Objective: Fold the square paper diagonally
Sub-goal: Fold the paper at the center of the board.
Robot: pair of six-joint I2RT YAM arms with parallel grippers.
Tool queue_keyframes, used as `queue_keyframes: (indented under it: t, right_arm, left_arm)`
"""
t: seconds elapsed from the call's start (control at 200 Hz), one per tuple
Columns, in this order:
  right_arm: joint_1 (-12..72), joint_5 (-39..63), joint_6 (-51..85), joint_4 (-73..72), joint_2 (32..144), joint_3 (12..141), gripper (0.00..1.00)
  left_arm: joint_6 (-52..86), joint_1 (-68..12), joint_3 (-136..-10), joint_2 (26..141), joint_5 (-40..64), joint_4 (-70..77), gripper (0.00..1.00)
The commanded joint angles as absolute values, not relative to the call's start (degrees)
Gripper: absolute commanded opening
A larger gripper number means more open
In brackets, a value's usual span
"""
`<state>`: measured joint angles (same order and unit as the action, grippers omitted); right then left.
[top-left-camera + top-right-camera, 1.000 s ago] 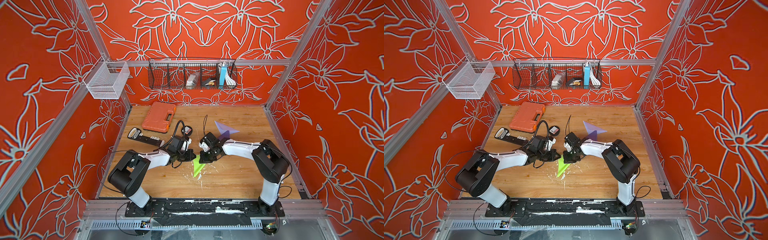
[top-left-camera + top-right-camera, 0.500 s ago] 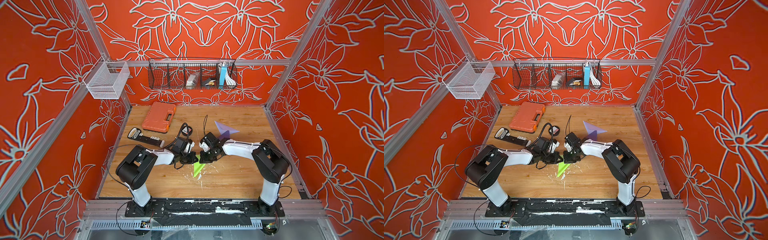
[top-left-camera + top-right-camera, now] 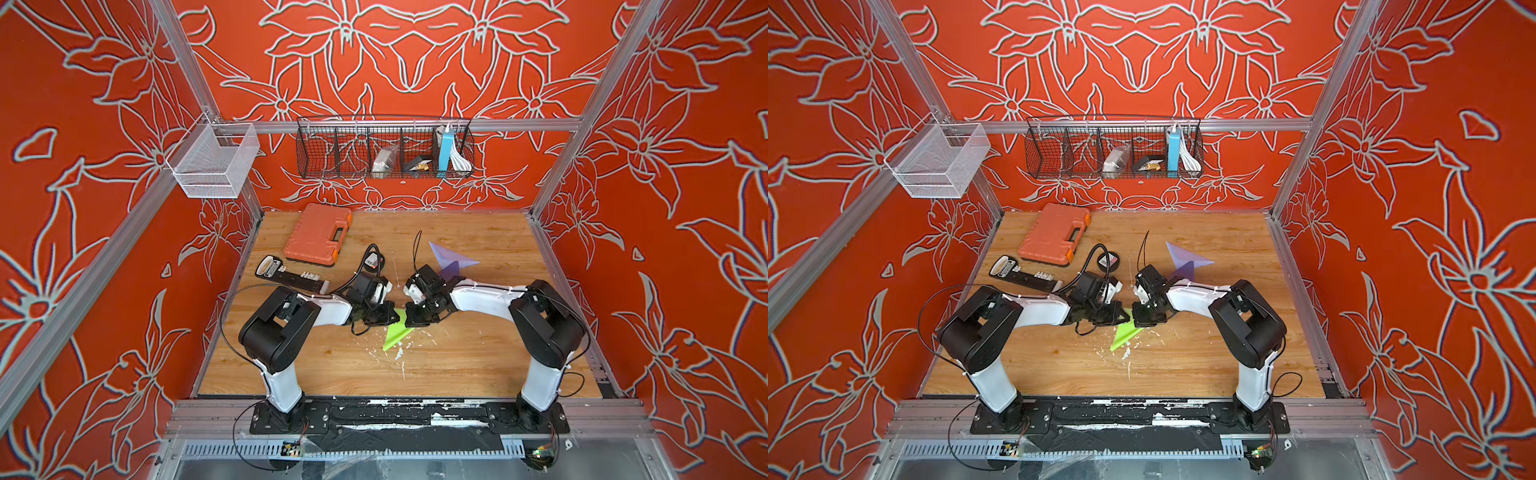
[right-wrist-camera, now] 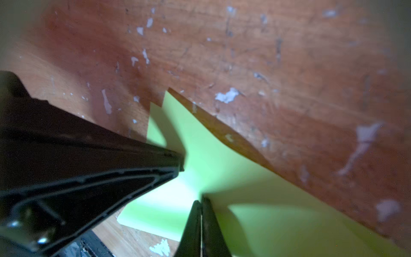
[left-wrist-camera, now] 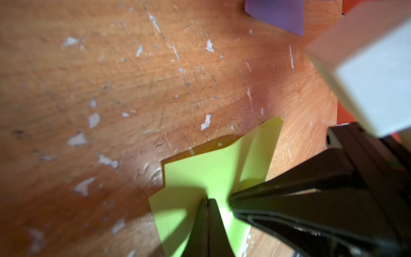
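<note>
Right wrist view: closed right fingers [image 4: 193, 229] touch green paper [image 4: 262, 224].

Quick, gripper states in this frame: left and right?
Left gripper: closed, pinching the green paper.
Right gripper: closed, tips on the green paper; whether it pinches it cannot be told.

Orange-red walls [image 3: 104, 83] printed with pale outlined flowers enclose the cell, braced by aluminium frame rails [image 3: 519, 124]. A black wire basket [image 3: 324, 153] hangs on the back rail and a white mesh basket [image 3: 208, 166] at the corner, above a scuffed wooden table [image 3: 457, 365].
</note>
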<state>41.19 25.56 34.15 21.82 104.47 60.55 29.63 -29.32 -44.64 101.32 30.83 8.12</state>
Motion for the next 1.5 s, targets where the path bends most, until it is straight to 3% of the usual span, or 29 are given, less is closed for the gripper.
queue_keyframes:
  t: [0.0, 1.496]
  right_arm:
    - [40.37, 24.17, 32.79, 25.22, 103.36, 58.35, 0.03]
    - [25.84, 18.70, 26.69, 30.38, 101.53, 54.87, 0.00]
  left_arm:
    - [28.92, -29.53, -45.00, 103.45, 28.43, 4.13, 0.00]
    - [27.51, -29.54, -46.05, 103.65, 27.03, 1.48, 0.00]
